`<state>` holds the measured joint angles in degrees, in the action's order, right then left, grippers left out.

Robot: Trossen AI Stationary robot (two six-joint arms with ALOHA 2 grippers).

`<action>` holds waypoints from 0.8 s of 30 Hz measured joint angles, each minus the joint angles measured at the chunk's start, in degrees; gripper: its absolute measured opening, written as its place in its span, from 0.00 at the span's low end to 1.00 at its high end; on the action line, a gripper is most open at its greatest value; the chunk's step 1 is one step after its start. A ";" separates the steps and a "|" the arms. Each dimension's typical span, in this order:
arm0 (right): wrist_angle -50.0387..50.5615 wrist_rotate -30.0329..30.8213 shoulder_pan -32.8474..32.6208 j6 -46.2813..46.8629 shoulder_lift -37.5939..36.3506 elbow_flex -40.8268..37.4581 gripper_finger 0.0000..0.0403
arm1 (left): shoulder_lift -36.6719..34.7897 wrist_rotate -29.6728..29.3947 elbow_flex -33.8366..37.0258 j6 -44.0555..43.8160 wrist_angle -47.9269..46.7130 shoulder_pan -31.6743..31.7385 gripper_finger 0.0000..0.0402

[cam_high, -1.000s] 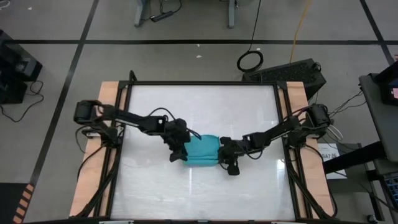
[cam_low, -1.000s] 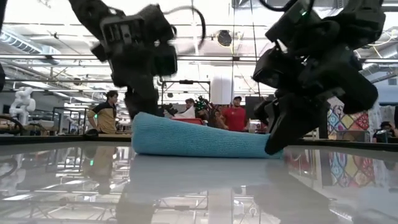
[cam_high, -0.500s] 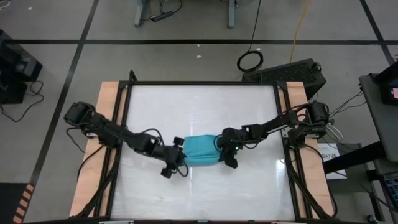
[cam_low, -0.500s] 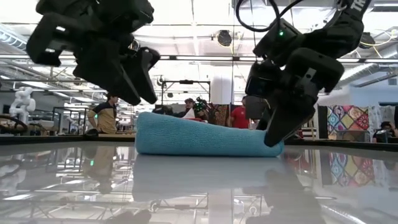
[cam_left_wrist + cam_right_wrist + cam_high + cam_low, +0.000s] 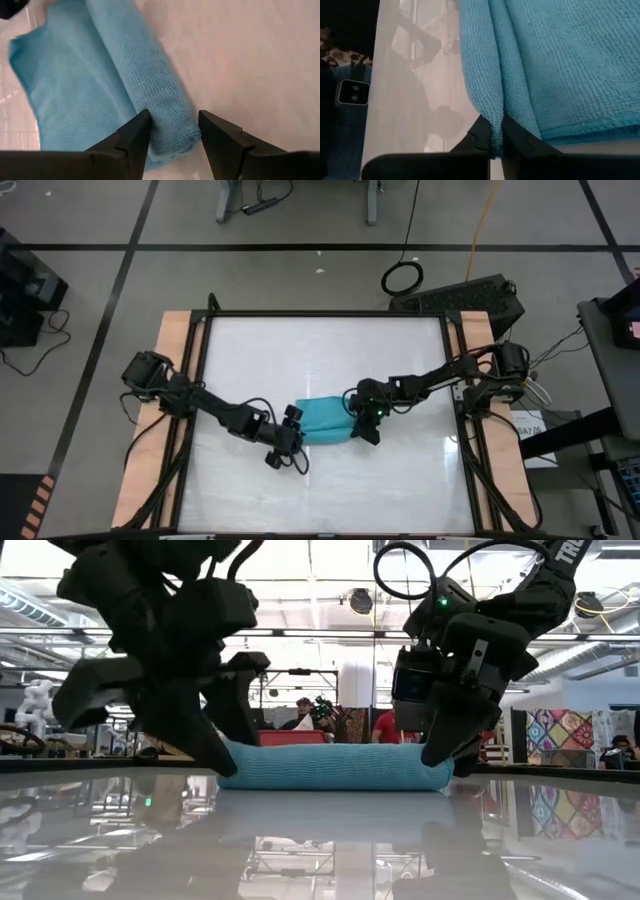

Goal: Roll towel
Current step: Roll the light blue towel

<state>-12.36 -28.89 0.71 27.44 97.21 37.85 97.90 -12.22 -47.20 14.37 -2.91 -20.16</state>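
Two pincers, left [image 5: 293, 432] and right [image 5: 362, 423], flank the towel [image 5: 322, 420].

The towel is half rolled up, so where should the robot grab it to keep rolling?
Probably at the two ends of the rolled part of the towel, one gripper from each side. The left gripper already straddles one end of the roll; the right gripper pinches the opposite edge.

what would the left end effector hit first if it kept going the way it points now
Most likely the rolled end of the towel: the left end effector is open, with the roll's end sitting between its fingers, directly ahead. Depth is hard to judge, so contact may already be close.
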 joint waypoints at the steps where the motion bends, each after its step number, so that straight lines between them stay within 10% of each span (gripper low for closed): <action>1: -0.05 -0.01 0.00 0.29 0.00 0.00 0.01 | 0.41 -0.06 0.00 0.00 0.07 -0.02 0.44; 9: -1.67 -2.99 0.44 3.72 0.00 0.00 0.01 | 2.54 2.42 -0.13 -6.09 -0.16 2.19 0.41; 17: -2.44 -3.09 1.16 7.84 -0.02 0.00 0.05 | 2.50 9.74 -0.02 -9.79 2.16 6.24 0.05; 24: -1.39 -2.87 1.09 3.06 -4.28 -0.04 0.19 | 2.55 20.01 0.00 -16.95 5.31 10.18 0.05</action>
<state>-13.75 -31.76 1.80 30.50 92.93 37.80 100.46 7.79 -47.20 -2.58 2.41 -9.98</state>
